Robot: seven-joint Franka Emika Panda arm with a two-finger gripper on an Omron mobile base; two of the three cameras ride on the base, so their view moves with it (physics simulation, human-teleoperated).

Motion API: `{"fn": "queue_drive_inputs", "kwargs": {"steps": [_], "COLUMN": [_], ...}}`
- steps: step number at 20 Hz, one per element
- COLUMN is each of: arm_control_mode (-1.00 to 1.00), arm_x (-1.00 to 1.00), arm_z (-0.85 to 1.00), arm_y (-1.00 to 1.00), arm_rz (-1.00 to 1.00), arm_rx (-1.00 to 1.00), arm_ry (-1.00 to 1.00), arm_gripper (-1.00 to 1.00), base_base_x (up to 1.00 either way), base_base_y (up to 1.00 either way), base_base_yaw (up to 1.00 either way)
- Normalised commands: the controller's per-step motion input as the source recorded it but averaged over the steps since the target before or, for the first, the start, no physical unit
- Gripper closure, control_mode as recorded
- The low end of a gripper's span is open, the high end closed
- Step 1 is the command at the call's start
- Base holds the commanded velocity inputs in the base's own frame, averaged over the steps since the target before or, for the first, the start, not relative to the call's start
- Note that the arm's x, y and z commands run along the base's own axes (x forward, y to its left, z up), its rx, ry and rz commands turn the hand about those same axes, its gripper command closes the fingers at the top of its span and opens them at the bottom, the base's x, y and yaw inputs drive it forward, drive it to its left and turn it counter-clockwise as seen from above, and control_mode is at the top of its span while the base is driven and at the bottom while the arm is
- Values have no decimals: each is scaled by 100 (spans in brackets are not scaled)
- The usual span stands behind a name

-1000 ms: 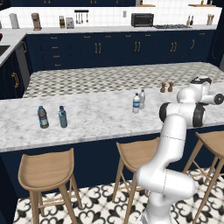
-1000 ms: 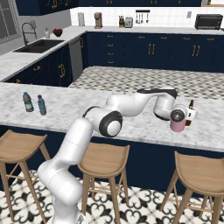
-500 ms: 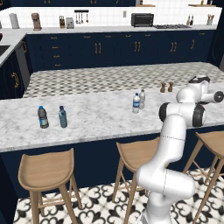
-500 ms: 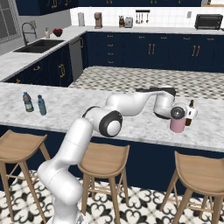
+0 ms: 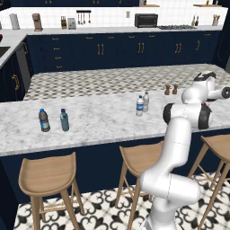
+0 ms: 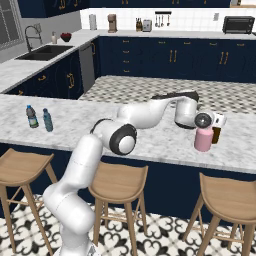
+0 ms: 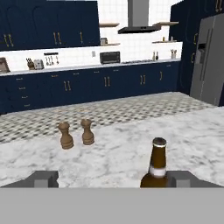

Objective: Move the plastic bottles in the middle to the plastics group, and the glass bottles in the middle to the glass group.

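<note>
2 clear water btls [image 5: 142, 104], 2 blue-capped btls [image 5: 54, 120], 1 pink btl [image 6: 203, 139], 1 brown btl [image 7: 157, 165], 2 shakers [image 7: 76, 134], 3 stools [image 5: 48, 174]

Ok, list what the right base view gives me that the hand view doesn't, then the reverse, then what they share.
Right base view: the pink bottle standing on the marble counter close beside the brown bottle, the two blue-capped bottles far off at the counter's other end, and the wooden stools.
Hand view: the two small brown shakers further back on the counter.
Shared: the brown bottle, the marble counter and the toaster oven at the back wall.
</note>
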Motion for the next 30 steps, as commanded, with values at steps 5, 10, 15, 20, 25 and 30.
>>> {"fn": "queue_drive_inputs", "kwargs": {"steps": [5, 10, 15, 20, 25, 30], "arm_control_mode": [-100, -100, -100, -100, -100, -100], "arm_x": [-3, -6, -16, -44, -84, -35], "arm_z": [78, 33, 23, 19, -9, 29], "arm_y": [50, 96, 100, 100, 68, 32], "arm_rz": [0, 0, 0, -1, 4, 15], "arm_rx": [-5, -18, -13, -1, 6, 2], "arm_ry": [1, 16, 10, 0, 7, 13], "arm_gripper": [-100, -100, -100, -100, -100, -100], "base_base_x": [0, 0, 0, 0, 0, 0], "base_base_y": [0, 0, 0, 0, 0, 0], "base_base_yaw": [0, 0, 0, 0, 0, 0]}}
